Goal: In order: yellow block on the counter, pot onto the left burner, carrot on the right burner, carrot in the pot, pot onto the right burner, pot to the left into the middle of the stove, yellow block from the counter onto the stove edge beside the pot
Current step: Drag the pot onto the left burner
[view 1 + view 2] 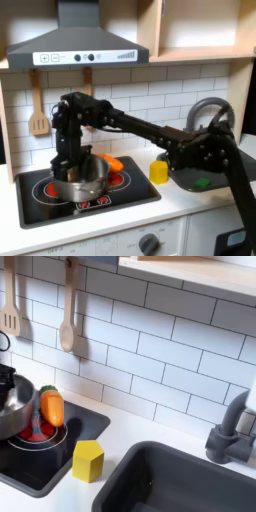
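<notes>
- Nearest the first exterior view's camera, the off-white counter [175,205] ran along the front, with a round knob [149,243] on the cabinet face below it.
- The black stove [140,190] sat inset in the counter; red burner rings were visible in both exterior views.
- The steel pot [80,182] stood on the stove between the two burners in the first exterior view, apparently tilted. In the second exterior view only its rim and wall [12,406] showed at the second exterior view's left edge.
- The gripper [72,165] was down at the pot, at or inside its rim. The jaws were open; the black fingers stood out against the pot.
- The carrot [51,408] lay leaning against the pot's outer wall over a red burner ring, green end up, in the second exterior view; in the first exterior view it [111,161] showed as an orange patch just behind the pot.
- The yellow block [88,461] stood on the counter touching the stove's corner edge, between stove and sink [180,481].
- The arm [150,132] stretched from the first exterior view's right across the sink area.
- A grey faucet [232,431] rose behind the sink.
- Farthest back, a wooden spatula [10,306] and a wooden spoon [67,316] hung on the white tile wall [170,351]; a grey range hood [78,45] sat above.
</notes>
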You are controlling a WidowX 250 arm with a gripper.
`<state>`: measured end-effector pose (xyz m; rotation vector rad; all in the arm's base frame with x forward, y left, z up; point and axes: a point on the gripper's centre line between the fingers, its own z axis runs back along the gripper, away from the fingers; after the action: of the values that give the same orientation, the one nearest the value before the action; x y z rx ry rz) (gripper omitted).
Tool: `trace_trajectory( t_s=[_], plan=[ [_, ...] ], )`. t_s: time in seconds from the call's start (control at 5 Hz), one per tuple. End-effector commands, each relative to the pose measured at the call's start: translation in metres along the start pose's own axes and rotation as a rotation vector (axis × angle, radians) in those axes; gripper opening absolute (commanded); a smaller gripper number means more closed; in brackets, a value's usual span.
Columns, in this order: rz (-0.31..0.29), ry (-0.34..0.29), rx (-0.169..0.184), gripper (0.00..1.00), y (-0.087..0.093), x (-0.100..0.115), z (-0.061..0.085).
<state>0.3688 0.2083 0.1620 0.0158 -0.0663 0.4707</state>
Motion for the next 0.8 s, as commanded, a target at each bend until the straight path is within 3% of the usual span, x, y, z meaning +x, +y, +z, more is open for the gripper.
trace_trajectory(
  t_s=[0.0,0.2,0.6],
  plan=[
    [0.092,-0.010,0.012,1.00,0.0251,0.0167,0.0015],
    [0.120,-0.008,0.017,1.00,0.0332,0.0169,0.0008],
    [0.116,-0.015,0.013,1.00,0.0320,0.0136,0.0044]
  ],
)
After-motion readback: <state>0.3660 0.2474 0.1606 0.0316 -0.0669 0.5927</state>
